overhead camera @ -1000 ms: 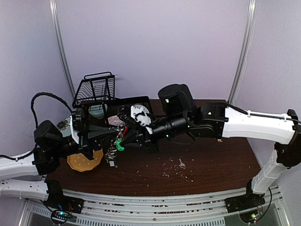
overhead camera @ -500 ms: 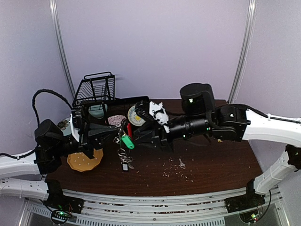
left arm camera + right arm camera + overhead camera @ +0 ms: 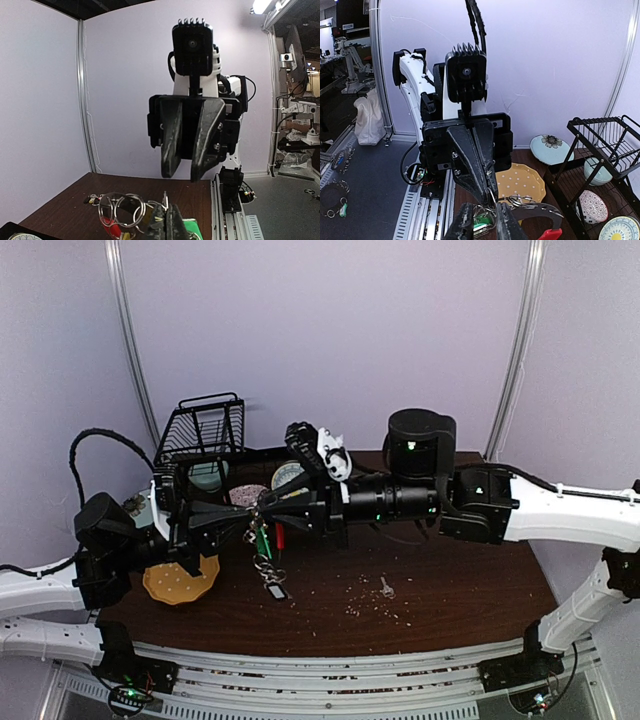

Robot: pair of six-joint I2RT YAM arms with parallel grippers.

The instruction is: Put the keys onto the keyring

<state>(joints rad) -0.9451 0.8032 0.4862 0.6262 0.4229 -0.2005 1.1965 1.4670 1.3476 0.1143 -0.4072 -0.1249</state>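
The left gripper reached in from the left above the dark wooden table, its fingers pressed together on the top of the keyring. The keyring hung down from that pinch as a bunch of silvery rings and chain, with its lowest end close over the tabletop. A green tag and the red clip hung side by side just under the grip.

The right gripper came in from the right at the same height, nose to nose with the left one. Its fingers stood a little apart with a narrow gap between them. In the right wrist view the rings and the green tag showed in that gap, but whether the fingers touched them could not be told.

One loose key lay flat on the table to the right, well apart from the keyring, among scattered crumbs.

Behind the grippers sat a black tray holding patterned plates. The right arm's wrist crossed over its right part and hid it. A black wire rack stood at the far left. A yellow plate lay near left, partly under the left arm.
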